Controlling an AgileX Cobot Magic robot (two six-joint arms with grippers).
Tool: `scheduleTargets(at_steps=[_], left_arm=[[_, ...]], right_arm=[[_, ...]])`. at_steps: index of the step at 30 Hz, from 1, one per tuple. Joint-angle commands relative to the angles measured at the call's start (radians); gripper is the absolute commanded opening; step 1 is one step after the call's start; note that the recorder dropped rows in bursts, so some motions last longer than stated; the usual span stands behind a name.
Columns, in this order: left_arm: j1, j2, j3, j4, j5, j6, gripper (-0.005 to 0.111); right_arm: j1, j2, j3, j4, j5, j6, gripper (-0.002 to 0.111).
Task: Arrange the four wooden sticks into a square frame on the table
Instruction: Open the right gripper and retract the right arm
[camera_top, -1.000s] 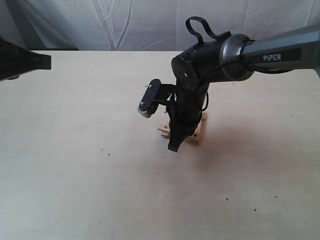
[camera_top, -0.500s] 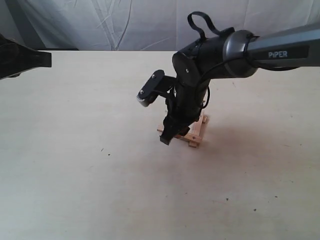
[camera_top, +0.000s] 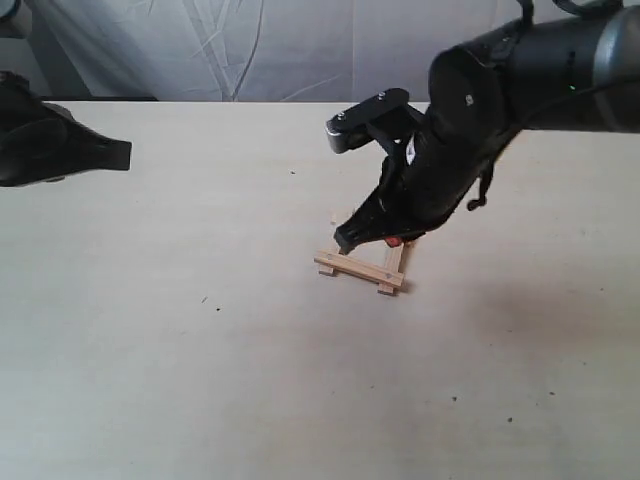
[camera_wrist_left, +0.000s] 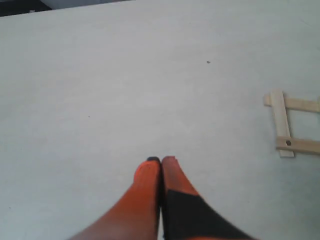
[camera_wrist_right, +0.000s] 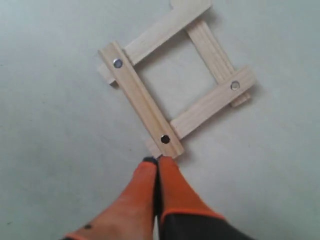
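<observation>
The four wooden sticks lie as a square frame (camera_top: 364, 267) on the table (camera_top: 200, 330), overlapped at the corners with their ends sticking out. In the right wrist view the square frame (camera_wrist_right: 175, 80) shows in full, and two strips carry small dark holes near their ends. My right gripper (camera_wrist_right: 158, 160) is shut and empty, its orange tips just off one corner of the frame. My left gripper (camera_wrist_left: 161, 160) is shut and empty over bare table, far from the frame (camera_wrist_left: 286, 125), which sits at the edge of that view.
The right arm (camera_top: 470, 140) hangs over the back of the frame. The left arm (camera_top: 60, 150) stays at the far left edge. White cloth (camera_top: 300, 50) backs the table. A few tiny dark specks (camera_top: 205, 299) dot the tabletop.
The right arm has lifted and swung back to the right, uncovering the frame. The frame lies where it was. The left arm has shifted slightly.
</observation>
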Motion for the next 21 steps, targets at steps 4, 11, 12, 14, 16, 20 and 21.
scheduleTargets(at_steps=[4, 11, 12, 14, 16, 20, 21], left_arm=[[-0.074, 0.022, 0.017, -0.031, 0.077, 0.032, 0.000], [-0.075, -0.019, 0.017, -0.070, 0.153, 0.046, 0.000], [-0.075, -0.035, 0.017, -0.082, 0.169, 0.064, 0.000], [-0.075, -0.084, 0.017, -0.091, 0.216, 0.081, 0.000], [-0.075, -0.145, 0.027, -0.091, 0.251, 0.081, 0.000], [-0.075, -0.276, 0.101, -0.096, 0.212, 0.081, 0.000], [-0.075, -0.321, 0.135, -0.103, 0.184, 0.081, 0.000]], right_arm=[[-0.091, -0.255, 0.265, 0.001, -0.161, 0.111, 0.000], [-0.143, -0.560, 0.427, -0.035, -0.187, 0.113, 0.000], [-0.143, -0.611, 0.452, -0.035, -0.208, 0.113, 0.000], [-0.143, -0.704, 0.500, -0.035, -0.251, 0.113, 0.000], [-0.143, -0.807, 0.547, -0.035, -0.303, 0.113, 0.000], [-0.143, -0.973, 0.626, -0.038, -0.382, 0.112, 0.000], [-0.143, -1.010, 0.645, -0.043, -0.398, 0.112, 0.000]])
